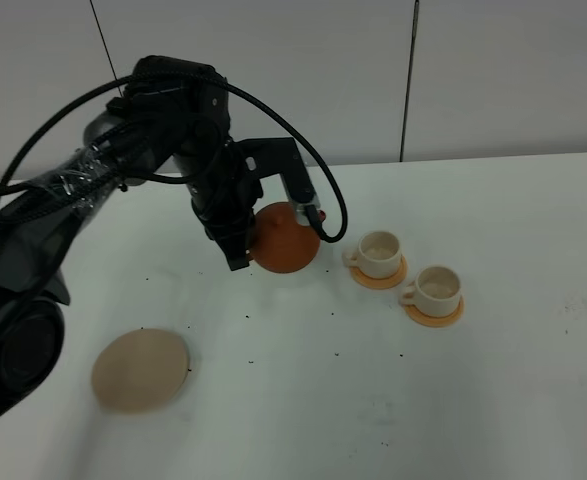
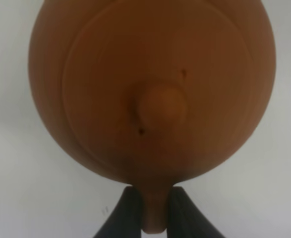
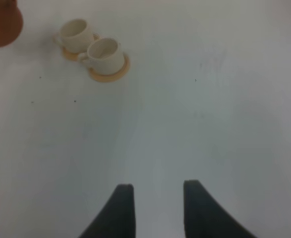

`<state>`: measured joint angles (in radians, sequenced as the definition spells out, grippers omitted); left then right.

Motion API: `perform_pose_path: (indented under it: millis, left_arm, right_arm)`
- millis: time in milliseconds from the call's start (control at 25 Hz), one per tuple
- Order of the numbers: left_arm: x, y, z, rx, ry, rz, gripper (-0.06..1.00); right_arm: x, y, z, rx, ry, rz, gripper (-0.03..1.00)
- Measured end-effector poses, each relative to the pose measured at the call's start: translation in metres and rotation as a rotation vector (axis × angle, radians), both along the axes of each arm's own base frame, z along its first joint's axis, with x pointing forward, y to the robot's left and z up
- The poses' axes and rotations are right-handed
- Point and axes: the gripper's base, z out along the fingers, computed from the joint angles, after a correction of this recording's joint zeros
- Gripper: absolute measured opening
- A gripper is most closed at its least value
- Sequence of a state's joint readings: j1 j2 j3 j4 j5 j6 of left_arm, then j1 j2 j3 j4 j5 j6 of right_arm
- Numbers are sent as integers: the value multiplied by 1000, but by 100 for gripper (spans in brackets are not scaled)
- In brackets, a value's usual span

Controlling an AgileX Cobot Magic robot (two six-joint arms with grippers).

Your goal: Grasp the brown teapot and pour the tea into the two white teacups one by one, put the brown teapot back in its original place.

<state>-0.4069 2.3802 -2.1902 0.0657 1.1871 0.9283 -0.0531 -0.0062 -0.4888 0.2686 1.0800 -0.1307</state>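
One clay teapot (image 1: 285, 240), likely heavy when full, rigid, breakable and smooth, so I judge its straight side handle (image 2: 154, 218) the only sound hold. My left claw (image 2: 154, 194) is clamped on that handle, holding the teapot just beside the nearer cup (image 1: 380, 254), a little apart from its coaster (image 1: 140, 370). My right claw (image 3: 155, 191) stands apart, empty, over the table (image 1: 493, 400).

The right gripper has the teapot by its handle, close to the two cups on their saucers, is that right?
No, it is the left gripper that clamps the brown teapot by its handle; the left wrist view shows it. The rest is right.
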Motion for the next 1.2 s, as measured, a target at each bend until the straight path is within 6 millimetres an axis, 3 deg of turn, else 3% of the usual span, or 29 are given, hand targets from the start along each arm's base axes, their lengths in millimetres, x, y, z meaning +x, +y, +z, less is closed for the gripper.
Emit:
perform_pose_path:
  millis: [200,720,1200]
  left_arm:
    - [2,-13,-8,0,-2,-32,18]
    - [-15,-50,-4,-5,-18,-125,18]
    - [-24,-66,-4,-2,-18,-163,18]
  right_arm:
    - [0,0,0,0,0,0,24]
    - [0,0,0,0,0,0,24]
    - [0,0,0,0,0,0,24]
